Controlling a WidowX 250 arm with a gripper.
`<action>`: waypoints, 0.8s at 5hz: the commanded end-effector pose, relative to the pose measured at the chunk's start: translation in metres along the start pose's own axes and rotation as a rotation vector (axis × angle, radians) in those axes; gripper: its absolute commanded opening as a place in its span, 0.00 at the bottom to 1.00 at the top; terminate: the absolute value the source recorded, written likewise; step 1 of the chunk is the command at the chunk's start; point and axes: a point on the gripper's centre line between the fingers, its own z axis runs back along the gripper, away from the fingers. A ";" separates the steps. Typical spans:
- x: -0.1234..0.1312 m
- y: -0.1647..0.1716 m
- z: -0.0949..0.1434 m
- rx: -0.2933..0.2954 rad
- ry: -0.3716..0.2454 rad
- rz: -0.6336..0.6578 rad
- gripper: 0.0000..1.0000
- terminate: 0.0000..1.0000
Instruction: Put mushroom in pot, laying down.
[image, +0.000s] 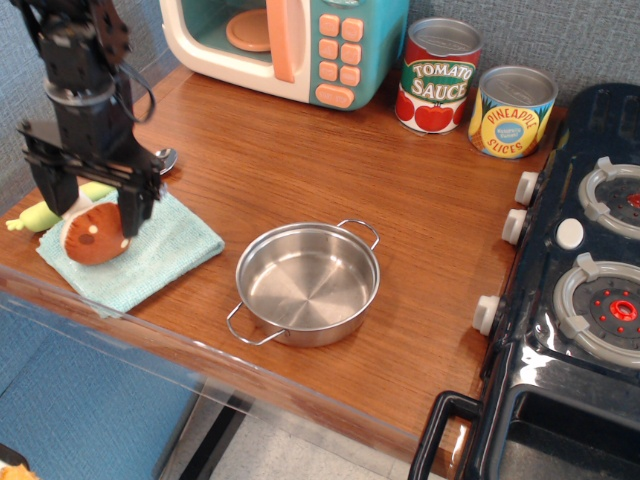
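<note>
The mushroom (93, 237) lies on its side on a teal cloth (165, 245) at the left; its orange-brown cap shows and most of its white stem is hidden behind my arm. My black gripper (92, 212) is open and lowered over it, one finger at each side of the cap, jaws apart around it. The pot (307, 282), a shallow steel pan with two wire loop handles, stands empty to the right of the cloth.
A yellow-green handled spoon (32, 213) lies behind the mushroom, its metal bowl (164, 157) past my arm. A toy microwave (290, 40), a tomato sauce can (437, 76) and a pineapple can (511, 112) stand at the back. A toy stove (590, 260) is at the right. The counter's front edge is near.
</note>
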 end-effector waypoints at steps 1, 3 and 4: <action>-0.006 -0.006 0.006 -0.010 -0.027 -0.020 0.00 0.00; -0.013 -0.034 0.071 -0.066 -0.190 -0.057 0.00 0.00; -0.016 -0.071 0.082 -0.169 -0.156 -0.102 0.00 0.00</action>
